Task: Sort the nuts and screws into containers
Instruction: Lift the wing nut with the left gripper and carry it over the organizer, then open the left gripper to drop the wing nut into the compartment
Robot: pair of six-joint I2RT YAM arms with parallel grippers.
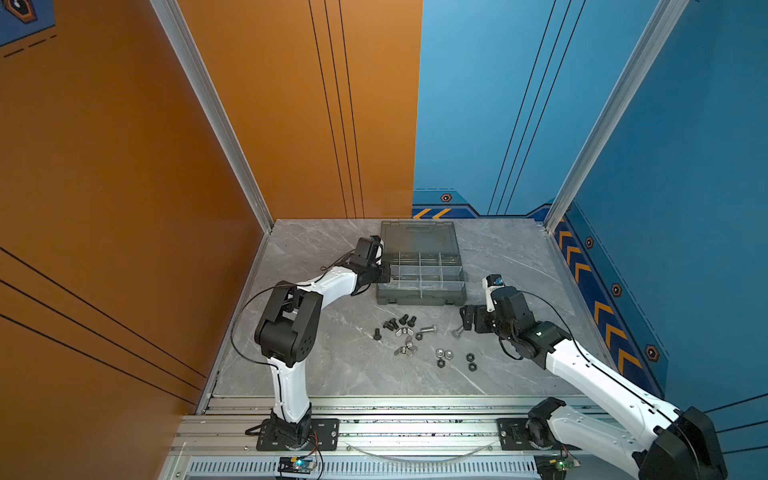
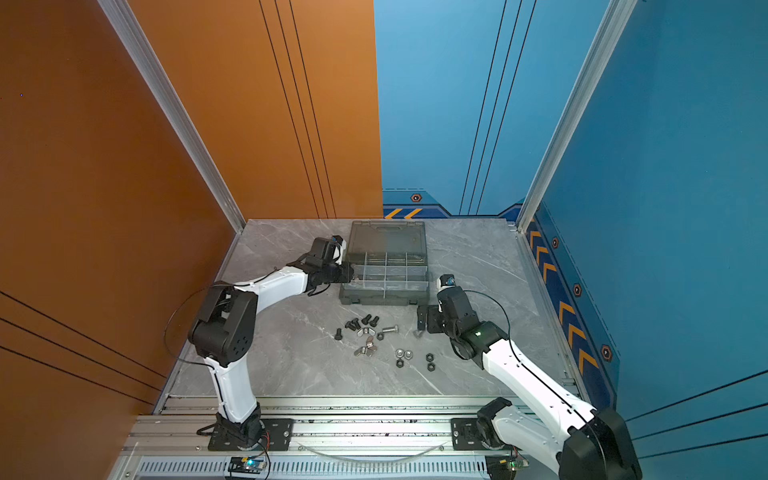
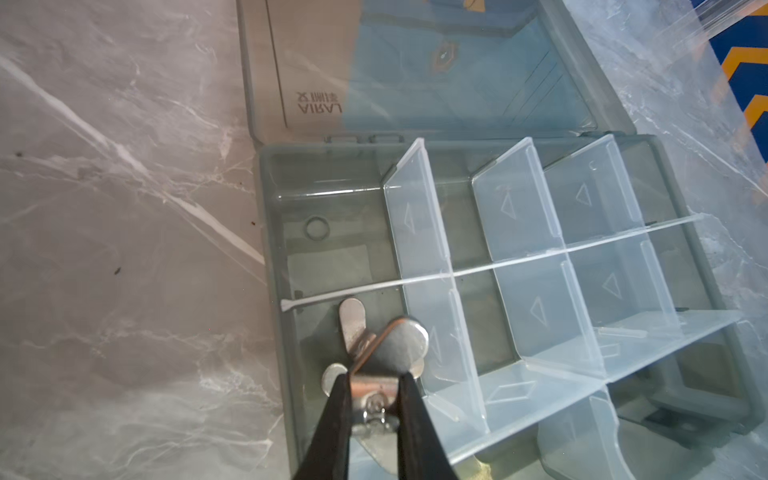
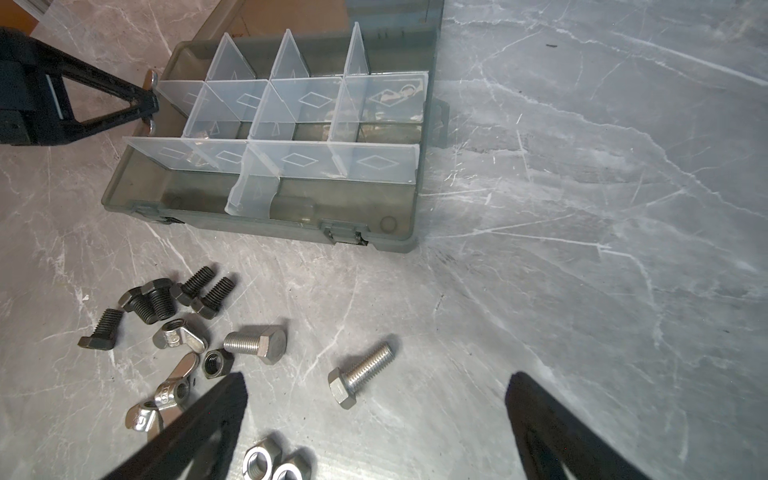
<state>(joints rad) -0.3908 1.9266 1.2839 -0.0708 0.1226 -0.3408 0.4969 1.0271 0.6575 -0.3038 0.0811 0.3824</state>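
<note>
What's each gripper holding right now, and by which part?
Left gripper pinches a silver wing nut across its middle, wings sticking out either side, over the organiser case. Right gripper is open, holding nothing.

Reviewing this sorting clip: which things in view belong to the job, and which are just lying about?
Job: organiser case, black bolts, silver bolts, loose wing nuts, hex nuts, wing nut gripped in left end effector.
Lying about: circuit board on front rail, hexagon wall decal.
</note>
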